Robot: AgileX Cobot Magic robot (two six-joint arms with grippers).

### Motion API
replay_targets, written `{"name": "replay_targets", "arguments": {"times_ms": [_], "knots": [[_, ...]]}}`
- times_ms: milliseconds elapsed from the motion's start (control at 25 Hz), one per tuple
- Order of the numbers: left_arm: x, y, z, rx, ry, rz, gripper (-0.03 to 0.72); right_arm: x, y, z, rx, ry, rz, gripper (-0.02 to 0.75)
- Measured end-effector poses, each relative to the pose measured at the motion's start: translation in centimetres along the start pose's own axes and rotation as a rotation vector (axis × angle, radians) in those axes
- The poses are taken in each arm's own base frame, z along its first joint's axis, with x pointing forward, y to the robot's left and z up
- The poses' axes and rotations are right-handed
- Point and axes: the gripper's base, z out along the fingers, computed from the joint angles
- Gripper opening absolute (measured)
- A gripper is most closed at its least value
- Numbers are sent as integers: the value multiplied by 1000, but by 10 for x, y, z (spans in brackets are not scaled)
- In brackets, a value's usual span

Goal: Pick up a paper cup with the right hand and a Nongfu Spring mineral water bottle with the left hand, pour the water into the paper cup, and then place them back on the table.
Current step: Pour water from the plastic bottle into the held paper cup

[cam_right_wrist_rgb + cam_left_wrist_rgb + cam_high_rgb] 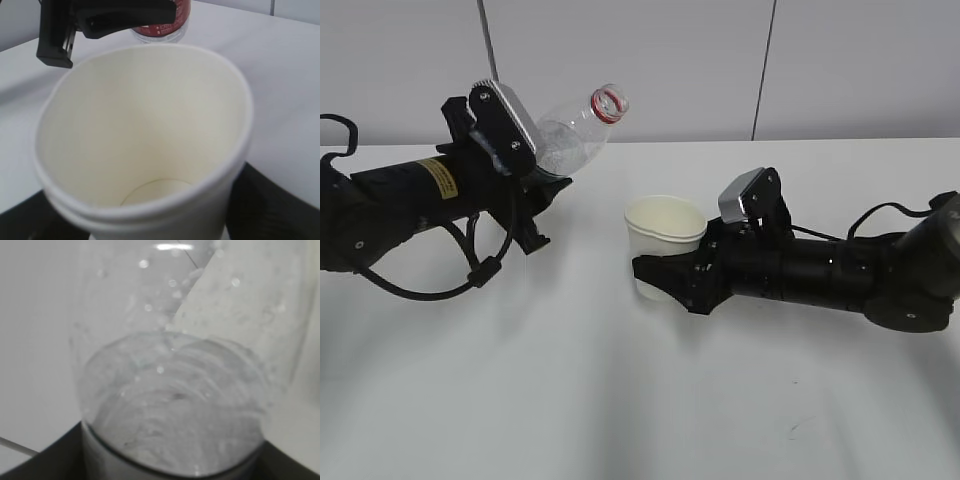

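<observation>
My left gripper (532,190) is shut on the Nongfu Spring mineral water bottle (575,135) and holds it tilted, its open mouth with the red neck ring pointing up and to the right. In the left wrist view the clear bottle (172,390) fills the frame. My right gripper (670,278) is shut on the cream-white paper cup (664,240), upright on or just above the white table (620,400), to the right of and below the bottle's mouth. In the right wrist view the cup (145,140) looks empty; the bottle's red label (165,22) shows behind it.
A grey panelled wall (720,60) runs behind the table. The left arm's black cable (470,270) loops down onto the tabletop. A small dark scuff (798,424) marks the table at the front right.
</observation>
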Motion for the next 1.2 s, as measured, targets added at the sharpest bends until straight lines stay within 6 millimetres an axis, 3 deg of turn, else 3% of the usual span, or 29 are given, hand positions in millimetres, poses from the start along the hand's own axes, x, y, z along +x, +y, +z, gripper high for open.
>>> {"name": "replay_targets", "arguments": {"times_ms": [560, 1200], "knots": [[-1, 4, -2, -12, 31, 269, 405, -20, -5, 12, -88, 1, -20, 517], [1, 12, -3, -92, 75, 526, 405, -18, -3, 12, -121, 33, -18, 517]]}}
